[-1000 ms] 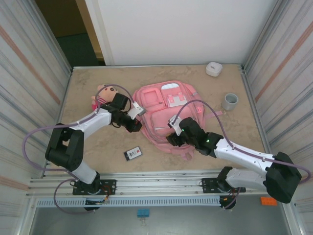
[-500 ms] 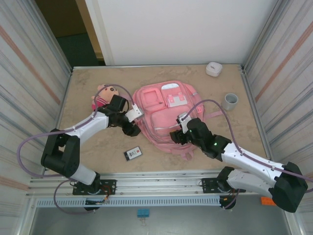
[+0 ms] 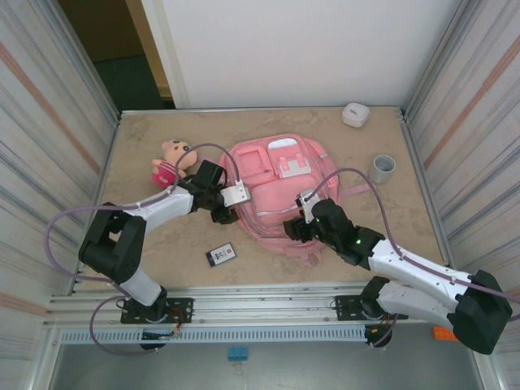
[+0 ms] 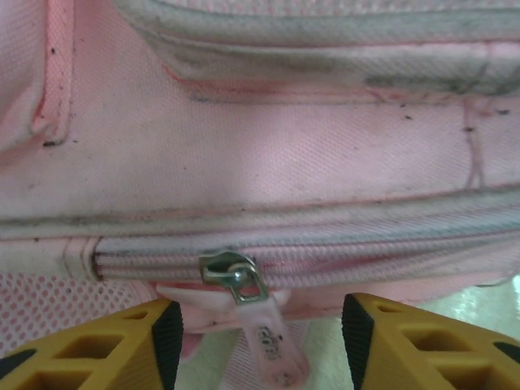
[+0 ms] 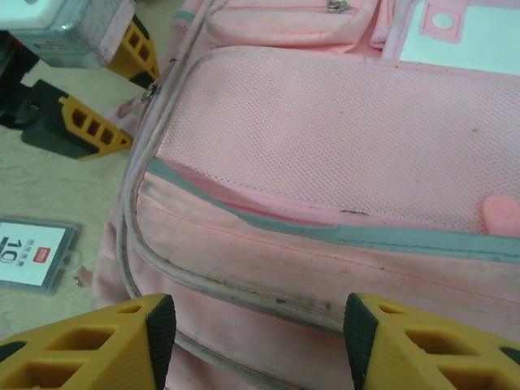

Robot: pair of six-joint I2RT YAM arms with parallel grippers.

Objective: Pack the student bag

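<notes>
The left gripper [image 4: 258,325] has moved further along the student bag [image 3: 272,183], which lies flat mid-table. Its jaws now stand apart around the zipper pull [image 4: 270,348], not pinching it. The right gripper [image 5: 253,325] hovers open above the bag. Closing off-centre, the left might lose that thin pull.

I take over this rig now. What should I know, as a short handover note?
Left gripper: open, with the zipper pull between its fingers, not gripped.
Right gripper: open over the lower front of the backpack, holding nothing.
The backpack lies flat in the middle of the table. The doll, card, cup and white case lie outside it.
Done: nothing looks packed.
Left: probably open the zip, put the items in and close it.
</notes>
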